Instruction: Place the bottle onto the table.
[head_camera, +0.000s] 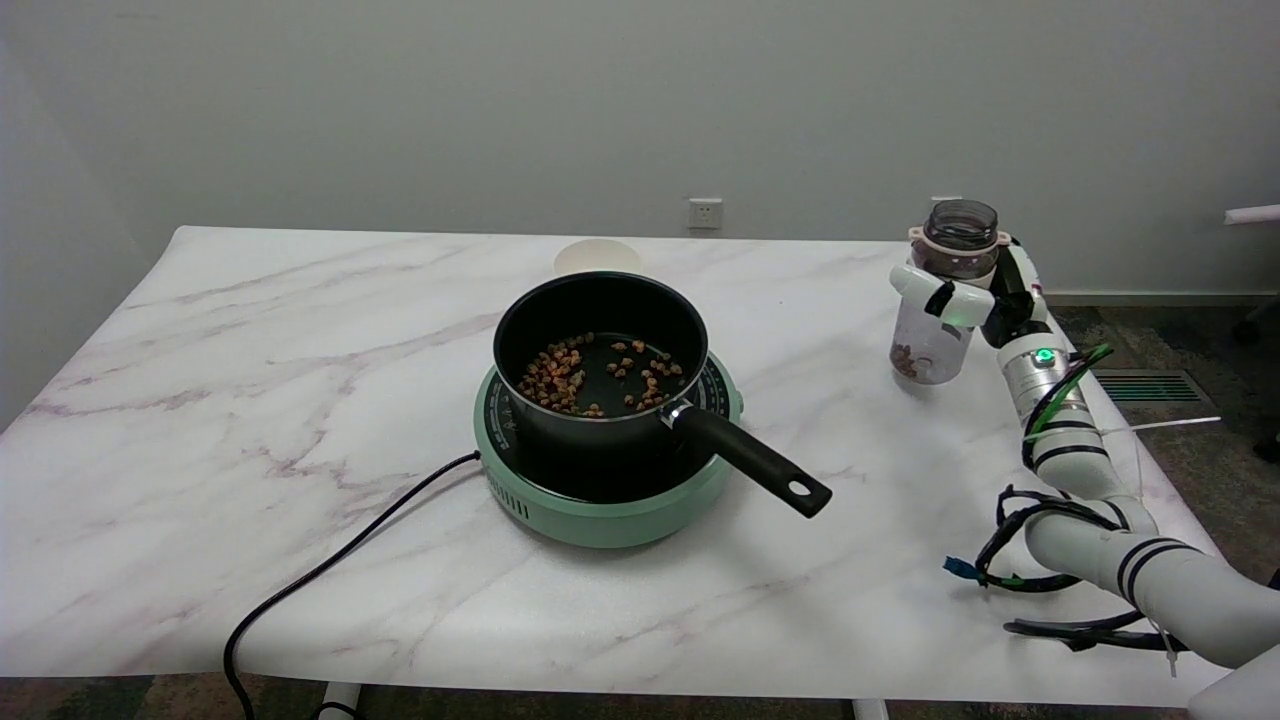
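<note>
A clear plastic bottle (940, 300) with an open mouth and a pinkish collar stands upright at the right side of the marble table (250, 400). A few brown pellets lie in its bottom. My right hand (985, 295) grips it around the upper body, fingers wrapped across its front. The bottle's base looks level with the tabletop, but I cannot tell whether it touches.
A black saucepan (600, 355) holding brown pellets sits on a green induction cooker (610, 470) at the table's middle, its handle (755, 460) pointing toward the near right. A black power cord (330, 570) runs off the near edge. A pale round lid (597, 258) lies behind the pan.
</note>
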